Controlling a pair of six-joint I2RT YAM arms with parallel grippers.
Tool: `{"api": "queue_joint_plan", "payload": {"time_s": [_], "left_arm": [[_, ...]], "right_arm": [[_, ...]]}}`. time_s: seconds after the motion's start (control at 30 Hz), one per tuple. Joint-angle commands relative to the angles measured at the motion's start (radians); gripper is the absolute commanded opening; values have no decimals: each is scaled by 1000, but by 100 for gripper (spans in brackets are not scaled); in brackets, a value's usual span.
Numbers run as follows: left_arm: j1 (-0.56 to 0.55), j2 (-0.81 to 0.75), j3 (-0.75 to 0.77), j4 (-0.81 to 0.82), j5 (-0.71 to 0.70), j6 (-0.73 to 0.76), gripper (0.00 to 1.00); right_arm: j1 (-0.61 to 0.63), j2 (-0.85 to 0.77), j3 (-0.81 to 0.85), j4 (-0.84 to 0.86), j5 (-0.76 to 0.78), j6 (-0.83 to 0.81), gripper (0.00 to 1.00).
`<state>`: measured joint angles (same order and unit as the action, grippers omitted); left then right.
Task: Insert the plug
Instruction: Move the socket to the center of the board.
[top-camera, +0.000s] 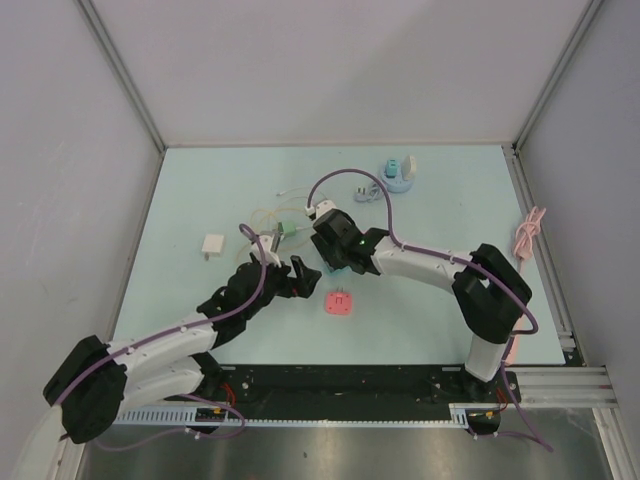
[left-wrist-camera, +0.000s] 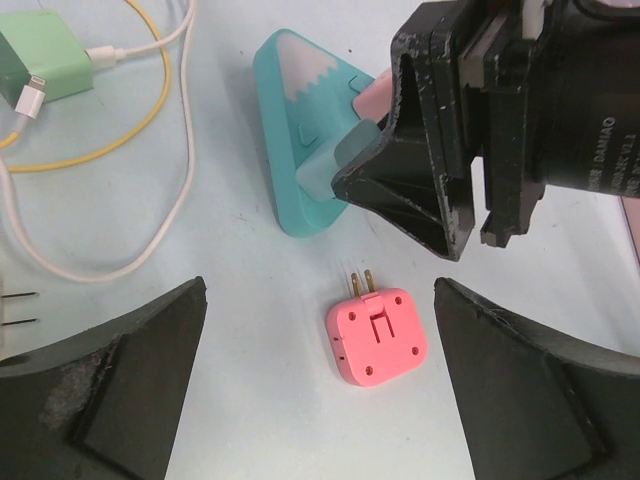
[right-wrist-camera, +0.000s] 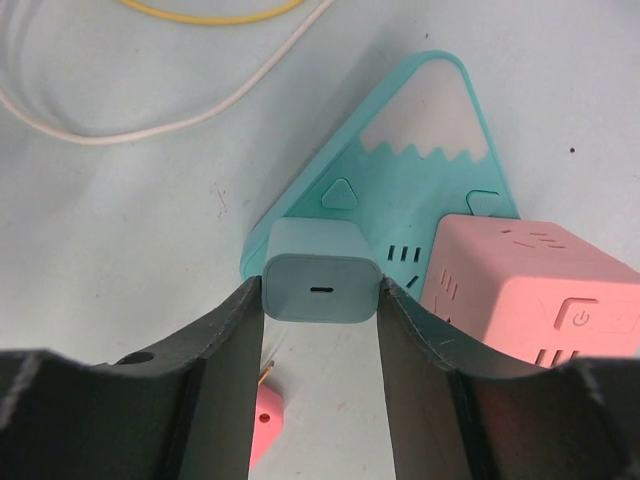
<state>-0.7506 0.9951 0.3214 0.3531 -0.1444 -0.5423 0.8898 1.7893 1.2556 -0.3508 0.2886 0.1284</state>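
Top external view: near the middle of the table (top-camera: 450, 200), the left gripper (left-wrist-camera: 320, 292) hangs wide open and empty. The right gripper (right-wrist-camera: 321, 300) presses both sides of the teal charger (right-wrist-camera: 320, 268), which stands on the wide end of the mountain-shaped socket block (right-wrist-camera: 420, 150) beside a pink cube (right-wrist-camera: 530, 290). A pink adapter (left-wrist-camera: 378, 337) lies flat below the left gripper, toward the table's near edge.

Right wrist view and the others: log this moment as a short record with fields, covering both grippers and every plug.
right gripper: fingers pressed on both sides of the teal charger
teal charger: on the mountain-shaped power strip, beside the pink cube adapter; whether it is fully seated cannot be told
pink plug: flat on the table, prongs pointing toward the strip, untouched
left gripper: open, empty, above the pink plug
aside: green charger with a white cable
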Motion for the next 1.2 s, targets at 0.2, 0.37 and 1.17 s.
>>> {"api": "queue_joint_plan", "payload": {"time_s": [0.2,0.37,1.17], "left_arm": [[4,-99,1,-42,-41,-35,100],[4,-196,74,-215,-81,-42,100],[257,-173,581,-741,-135,344,100]], "right_arm": [[0,53,-163,-4,-48,5,0],[-46,-13,-170,-14,-6,28,0],[-683,-56,-122,182,-49,-69,14]]}}
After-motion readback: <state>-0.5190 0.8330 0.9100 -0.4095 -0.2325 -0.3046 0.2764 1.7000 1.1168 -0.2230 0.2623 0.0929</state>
